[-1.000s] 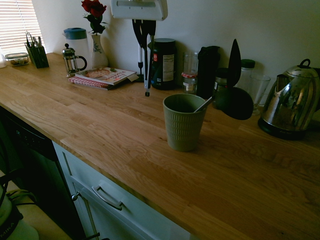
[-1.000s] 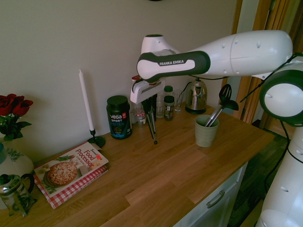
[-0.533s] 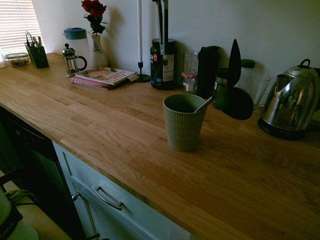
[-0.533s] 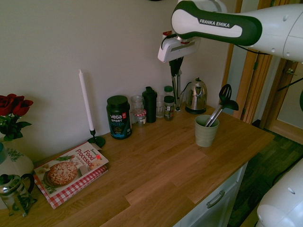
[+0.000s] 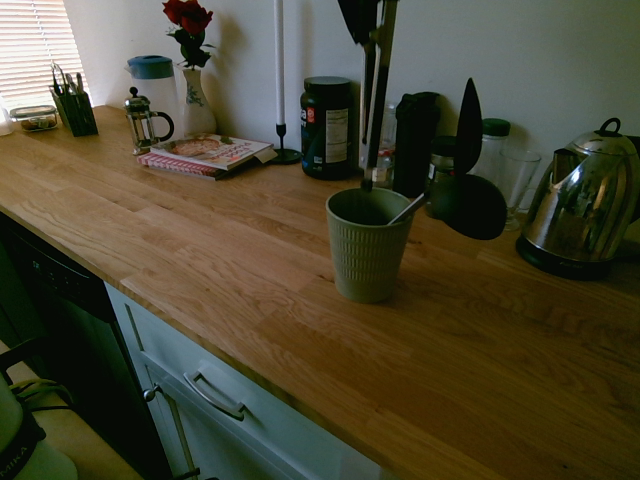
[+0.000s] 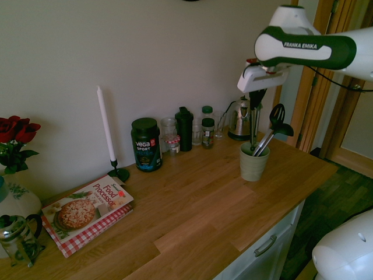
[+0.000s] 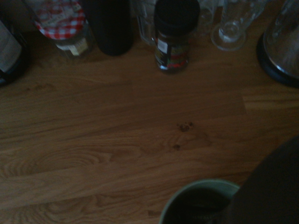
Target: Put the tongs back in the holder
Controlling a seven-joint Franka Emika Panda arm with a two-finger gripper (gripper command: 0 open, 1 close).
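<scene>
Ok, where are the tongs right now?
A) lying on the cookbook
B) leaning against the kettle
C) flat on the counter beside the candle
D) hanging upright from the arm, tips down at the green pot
D: both exterior views show the tongs upright below the arm, tips pointing down by the rim of the green pot.

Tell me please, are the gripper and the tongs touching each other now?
Touching. The second exterior view shows it: the tongs hang downward from the gripper, above the counter, with nothing else seen carrying them.
</scene>
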